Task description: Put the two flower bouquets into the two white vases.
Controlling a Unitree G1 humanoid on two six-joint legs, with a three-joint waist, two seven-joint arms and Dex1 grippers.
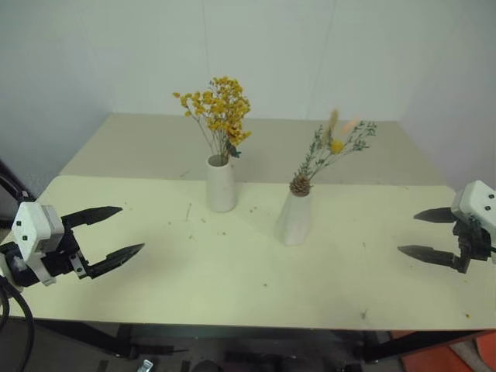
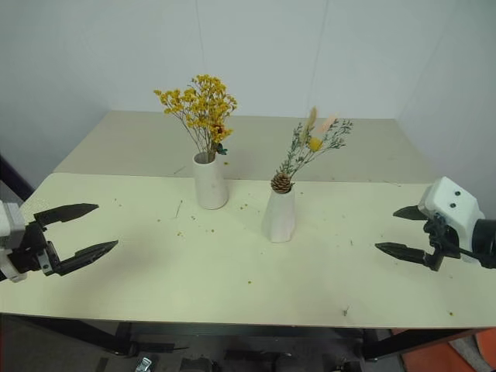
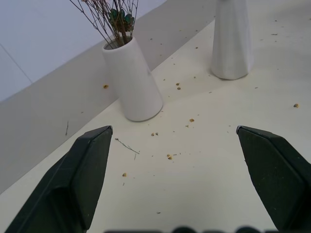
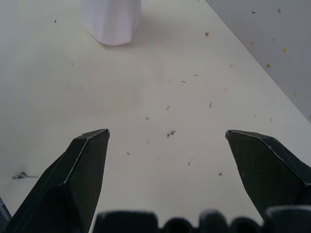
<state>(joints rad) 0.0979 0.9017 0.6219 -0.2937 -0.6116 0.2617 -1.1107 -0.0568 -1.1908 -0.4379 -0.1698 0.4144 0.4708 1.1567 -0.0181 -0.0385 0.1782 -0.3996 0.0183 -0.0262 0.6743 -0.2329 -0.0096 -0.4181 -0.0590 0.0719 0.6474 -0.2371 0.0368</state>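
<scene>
With the yellow dried-flower bunch (image 1: 218, 108) and pine-cone sprig (image 1: 325, 155) in the cylinder vase (image 1: 221, 185) and tapered vase (image 1: 294, 217), left gripper (image 1: 118, 232) and right gripper (image 1: 422, 232) hang wide open and empty; a stray sweep could topple either.

Your left gripper (image 1: 116, 230) and right gripper (image 1: 422, 232) hover at opposite sides, jaws spread wide and empty, each pointing inward toward the other.
</scene>
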